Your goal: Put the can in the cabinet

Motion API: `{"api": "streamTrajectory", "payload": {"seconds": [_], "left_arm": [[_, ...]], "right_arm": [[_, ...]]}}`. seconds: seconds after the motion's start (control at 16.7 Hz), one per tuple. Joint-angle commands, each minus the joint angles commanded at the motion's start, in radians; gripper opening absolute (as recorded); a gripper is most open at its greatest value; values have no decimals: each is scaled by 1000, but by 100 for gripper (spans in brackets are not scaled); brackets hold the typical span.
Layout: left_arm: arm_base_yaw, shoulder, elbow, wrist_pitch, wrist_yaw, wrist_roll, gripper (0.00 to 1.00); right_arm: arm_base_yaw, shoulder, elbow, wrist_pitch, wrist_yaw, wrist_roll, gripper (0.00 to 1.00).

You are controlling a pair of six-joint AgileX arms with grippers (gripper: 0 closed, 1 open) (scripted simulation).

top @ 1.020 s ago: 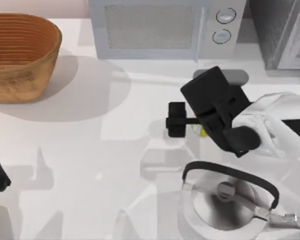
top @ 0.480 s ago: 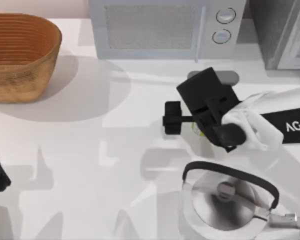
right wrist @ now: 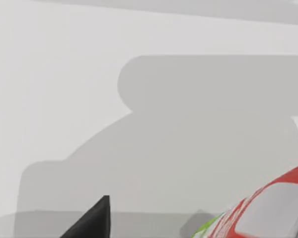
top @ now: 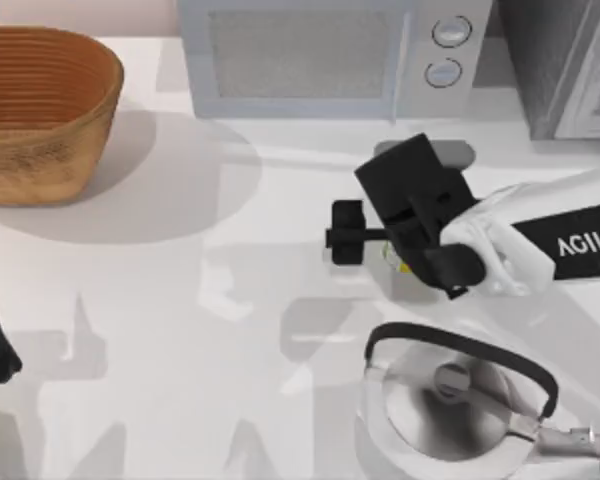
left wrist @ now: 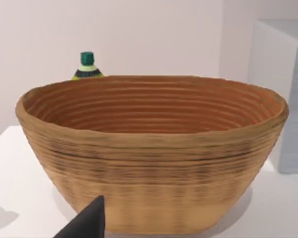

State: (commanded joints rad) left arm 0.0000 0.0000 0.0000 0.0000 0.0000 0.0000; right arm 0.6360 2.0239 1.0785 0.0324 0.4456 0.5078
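1. The small cylindrical drink can (right wrist: pixel 260 213), with its red upper body, white lettering patch and yellow-green lower part, lies almost wholly hidden in the top view, where only a sliver of yellow-green (top: pixel 400 262) peeks out under the black wrist block.
2. The can sits on the white table (top: pixel 180 300), right of its middle, in front of the light grey microwave with two round knobs (top: pixel 330 55) and behind the shiny silver kettle with a black handle (top: pixel 450 395).
3. The white marks on the can cannot be read as words.
4. The right gripper (top: pixel 375 240) hangs over the can; whether its fingers are spread or pinching the can I cannot tell, as the wrist block hides them.
5. The right arm's white sleeve bears a black band reading "AGILE", cut off at the picture's edge.
6. The cabinet (top: pixel 565 65), a boxy unit with a dark grey speckled side panel and pale door frame, stands in the far right corner, well apart from the can.
7. The left gripper (left wrist: pixel 87 223) is parked at the table's left edge, facing a woven brown wicker basket (left wrist: pixel 149 153), with a green-capped bottle (left wrist: pixel 87 67) behind it.
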Motion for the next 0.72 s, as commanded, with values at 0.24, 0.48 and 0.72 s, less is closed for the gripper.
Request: {"api": "streamTrajectory", "payload": {"seconds": [0.24, 0.48, 0.72], "left_arm": [[0, 0, 0, 0, 0, 0, 100], [0, 0, 0, 0, 0, 0, 100], [0, 0, 0, 0, 0, 0, 100]], "right_arm": [[0, 0, 0, 0, 0, 0, 55], [0, 0, 0, 0, 0, 0, 25], [0, 0, 0, 0, 0, 0, 0]]}}
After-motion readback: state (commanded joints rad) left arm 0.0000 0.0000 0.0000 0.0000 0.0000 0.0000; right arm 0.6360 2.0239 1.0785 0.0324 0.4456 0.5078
